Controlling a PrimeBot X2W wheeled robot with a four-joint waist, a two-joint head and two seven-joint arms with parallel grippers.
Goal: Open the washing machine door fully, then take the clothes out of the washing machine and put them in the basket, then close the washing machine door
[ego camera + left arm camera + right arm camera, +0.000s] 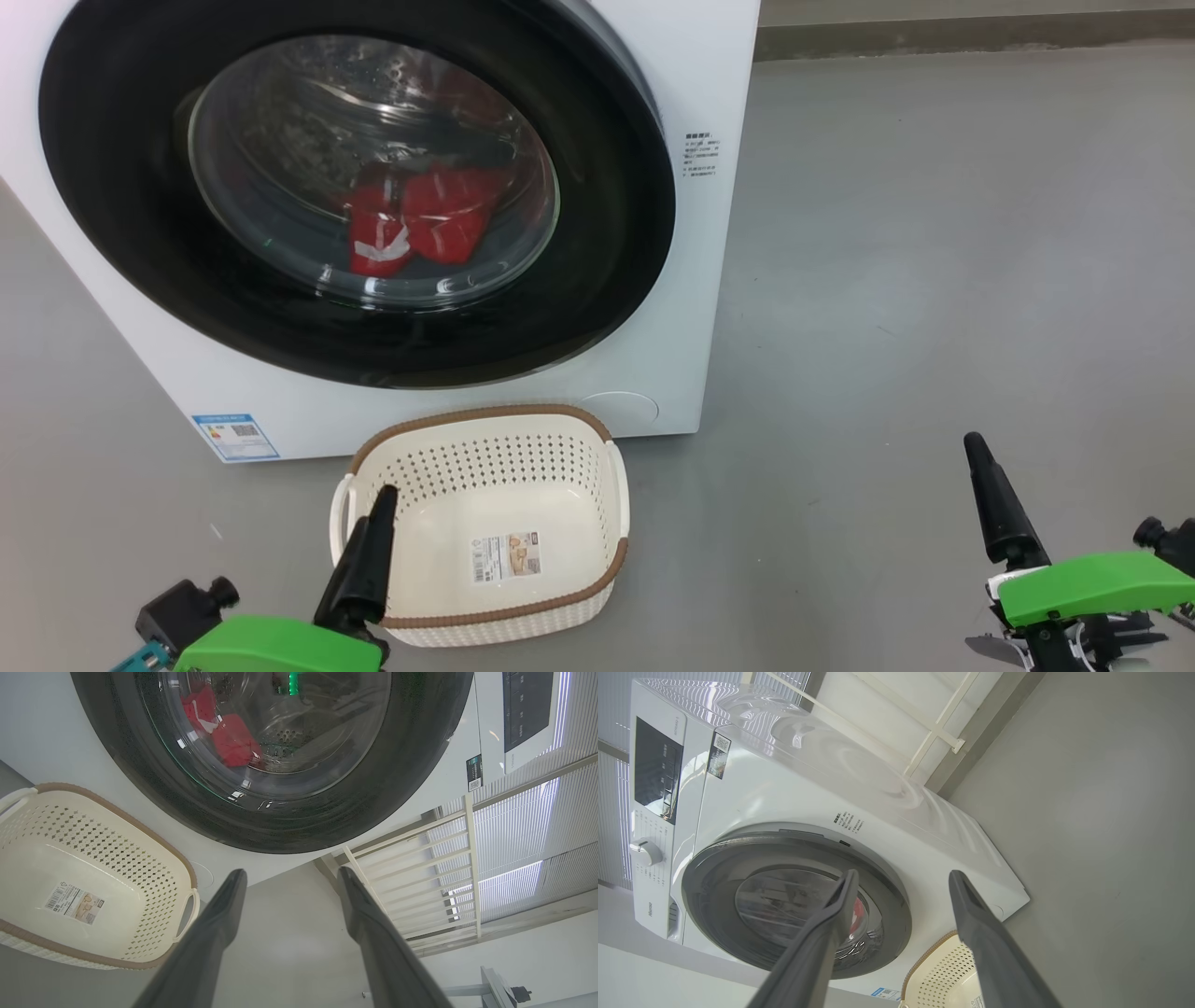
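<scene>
The washing machine stands at the upper left, its door shut flat against the front. Behind the glass lie the red clothes with a white band. The cream basket sits empty on the floor just in front of the machine. My left gripper hovers over the basket's near left corner, open and holding nothing. My right gripper is open over bare floor to the right. The left wrist view has the left gripper pointing below the door. The right gripper faces the door.
Grey floor stretches wide to the right of the machine. A blue label marks its lower left corner. The control panel and a knob sit above the door. A white railing stands by the wall beside the machine.
</scene>
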